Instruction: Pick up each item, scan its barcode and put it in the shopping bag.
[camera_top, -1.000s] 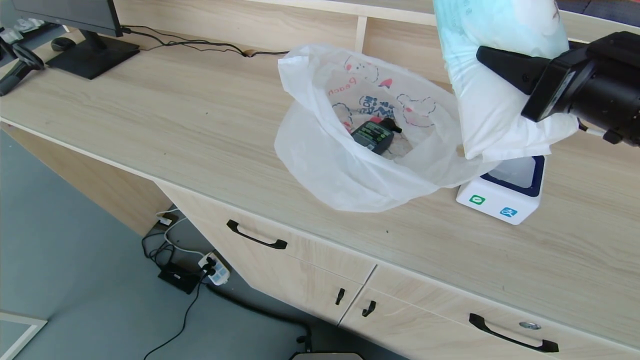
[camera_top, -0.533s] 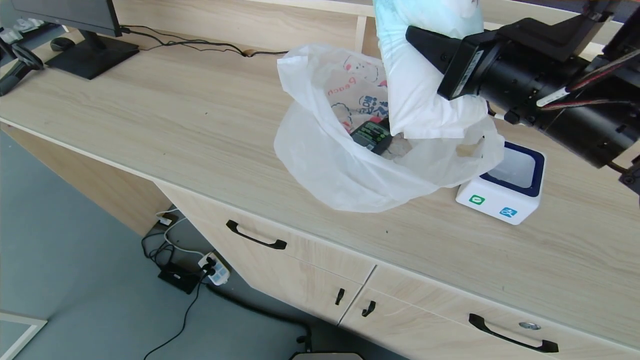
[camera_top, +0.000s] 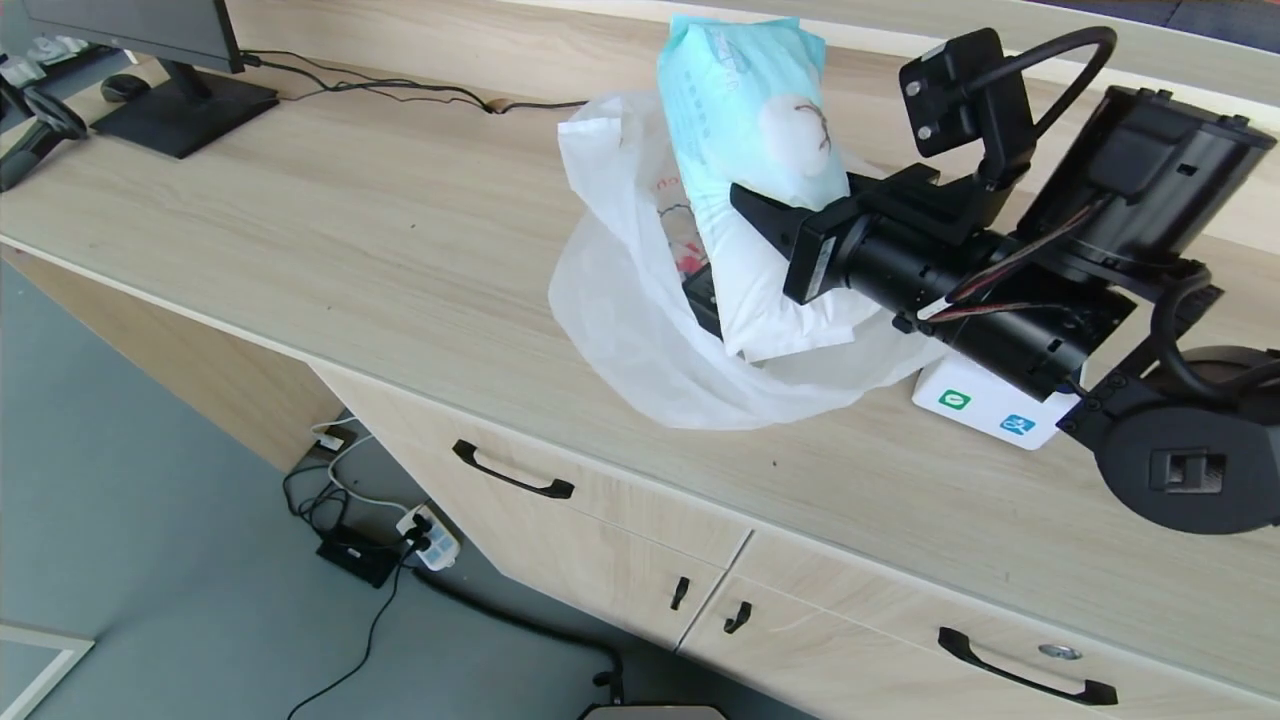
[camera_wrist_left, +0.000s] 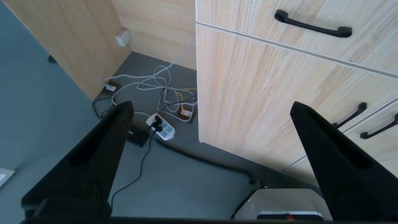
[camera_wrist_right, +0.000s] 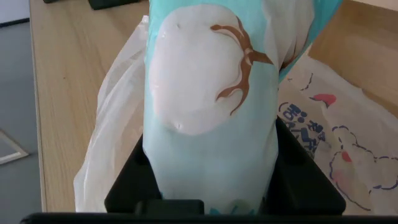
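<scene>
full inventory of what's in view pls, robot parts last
soft pack: 1, teal and white, upright at the bag's mouth
shopping bag: 1, white with printed cartoons, on the counter
dark item: 1, black, inside the bag, mostly hidden
scanner box: 1, white, beside the bag
counter: 1, light wood
drawer handles: 4, black, counter front
monitor stand: 1, black, counter's far left
power strip: 1, white, on the floor
right gripper: 1, black, shut on the pack
left gripper: 1, black, open, low beside the drawers

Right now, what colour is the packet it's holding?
The packet is turquoise and white, clearest in the head view.
</scene>
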